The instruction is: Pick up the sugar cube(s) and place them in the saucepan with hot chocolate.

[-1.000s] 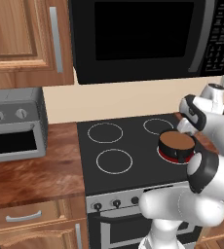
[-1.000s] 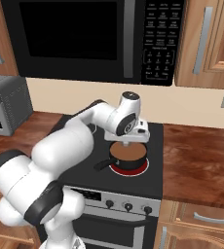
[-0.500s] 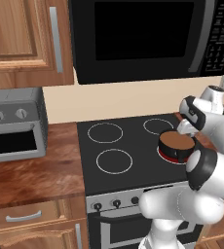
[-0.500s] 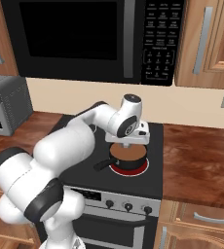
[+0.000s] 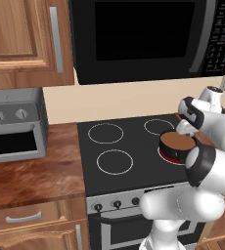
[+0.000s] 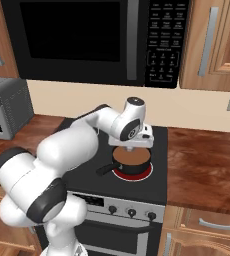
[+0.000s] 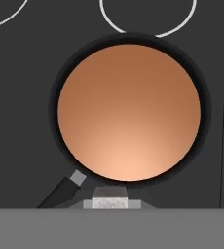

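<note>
- Brown liquid fills the saucepan (image 7: 53, 113) almost to its dark rim; the hot chocolate (image 7: 128, 112) lies flat and smooth, with nothing floating on it that I can make out.
- Hardly anything has changed over the last second. The gripper (image 6: 132, 147) was already poised over the pan, and it has stayed there with at most a slight drift. The pan has not moved on its glowing red burner (image 6: 148, 173).
- I take that to mean the carrying part is finished and the task has reached the release stage, with no cube in the drink yet.
- The saucepan sits directly beneath the gripper, a little apart from it, and its handle (image 7: 60, 192) sticks out to the near side of the stove (image 6: 157, 186).
- Looking down from the hand, a small pale block (image 7: 110, 193) shows right at the gripper's end, seemingly just over the edge of the pan. It looks like a sugar cube, probably pinched there.
- The fingers themselves are not distinct, so I cannot tell whether the gripper is closed on that block or standing apart.
- If it is the cube, a drop from here would land near the middle, not close to the rim.
</note>
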Available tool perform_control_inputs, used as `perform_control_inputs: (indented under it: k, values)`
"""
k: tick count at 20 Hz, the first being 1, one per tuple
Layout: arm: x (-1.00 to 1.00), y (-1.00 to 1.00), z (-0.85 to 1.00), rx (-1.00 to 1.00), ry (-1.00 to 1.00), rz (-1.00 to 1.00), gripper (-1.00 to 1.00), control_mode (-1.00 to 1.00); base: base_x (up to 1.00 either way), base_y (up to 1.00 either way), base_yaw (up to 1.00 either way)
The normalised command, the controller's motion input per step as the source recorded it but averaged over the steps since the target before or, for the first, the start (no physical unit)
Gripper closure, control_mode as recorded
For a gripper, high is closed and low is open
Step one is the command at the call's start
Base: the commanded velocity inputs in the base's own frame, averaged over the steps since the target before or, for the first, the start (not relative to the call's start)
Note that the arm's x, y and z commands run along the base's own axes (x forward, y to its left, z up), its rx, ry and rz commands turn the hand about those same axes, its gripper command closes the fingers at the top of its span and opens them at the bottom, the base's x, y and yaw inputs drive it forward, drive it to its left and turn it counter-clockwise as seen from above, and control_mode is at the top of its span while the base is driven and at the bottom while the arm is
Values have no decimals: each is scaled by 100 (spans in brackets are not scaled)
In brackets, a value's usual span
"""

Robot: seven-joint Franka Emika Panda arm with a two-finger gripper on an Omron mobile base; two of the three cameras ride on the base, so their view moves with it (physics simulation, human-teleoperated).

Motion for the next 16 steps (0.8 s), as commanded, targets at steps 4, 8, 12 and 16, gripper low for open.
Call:
perform_control_inputs:
  k: [4, 8, 12, 16]
  values:
    - [10, 0, 0, 0, 0, 0, 100, -100, 0, 0, 0]
    - [11, 0, 0, 0, 0, 0, 100, -100, 0, 0, 0]
    - [9, 0, 0, 0, 0, 0, 100, -100, 0, 0, 0]
    - [23, 0, 0, 0, 0, 0, 100, -100, 0, 0, 0]
